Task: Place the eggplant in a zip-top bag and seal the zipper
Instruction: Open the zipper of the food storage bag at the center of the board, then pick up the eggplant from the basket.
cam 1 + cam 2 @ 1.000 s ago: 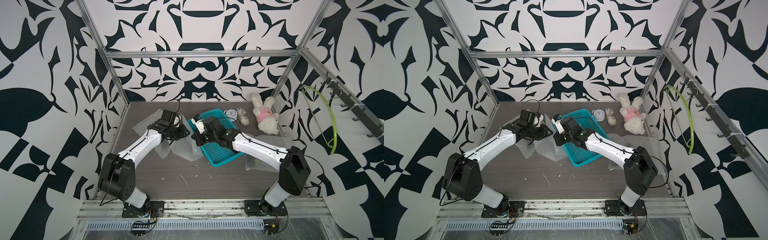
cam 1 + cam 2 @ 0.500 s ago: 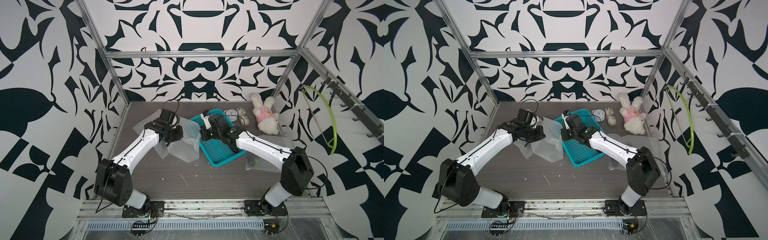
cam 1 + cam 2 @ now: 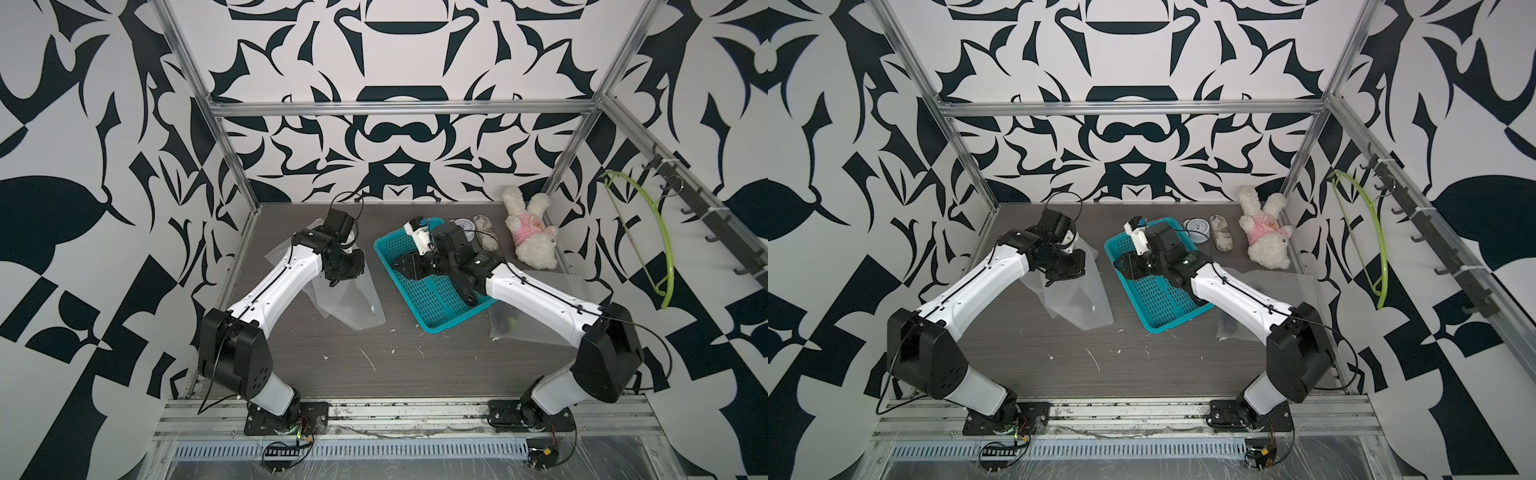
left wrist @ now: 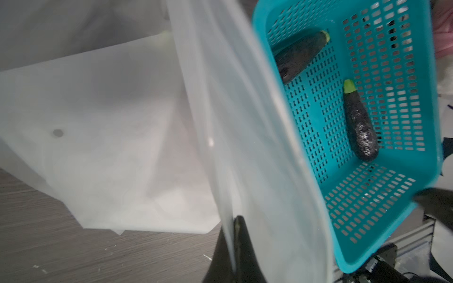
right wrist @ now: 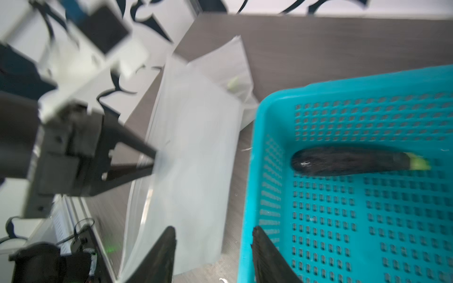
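Note:
A frosted zip-top bag (image 3: 351, 301) (image 3: 1077, 301) hangs beside the basket's left side, its lower part on the table. My left gripper (image 3: 334, 283) (image 3: 1054, 280) (image 4: 234, 218) is shut on the bag's (image 4: 257, 147) top edge. My right gripper (image 3: 397, 270) (image 3: 1120, 266) (image 5: 213, 230) is open and empty over the left rim of the teal basket (image 3: 436, 309) (image 3: 1158, 301) (image 5: 255, 171). Two dark eggplants with green stems (image 4: 360, 127) (image 4: 299, 56) lie in the basket (image 4: 269, 73). The right wrist view shows one eggplant (image 5: 348, 161) and the bag (image 5: 196, 152).
More frosted bags lie flat under the left arm (image 4: 110, 122), and another lies under the right arm (image 3: 523, 324). At the back right are a round gauge (image 3: 463, 227), a small grey object (image 3: 484, 237) and a plush rabbit (image 3: 528, 239). A green hanger (image 3: 660, 249) hangs on the right wall.
My right gripper has opened, let go of the bag and moved right over the basket rim. My left gripper has shut on the bag edge and pulled the bag slightly left.

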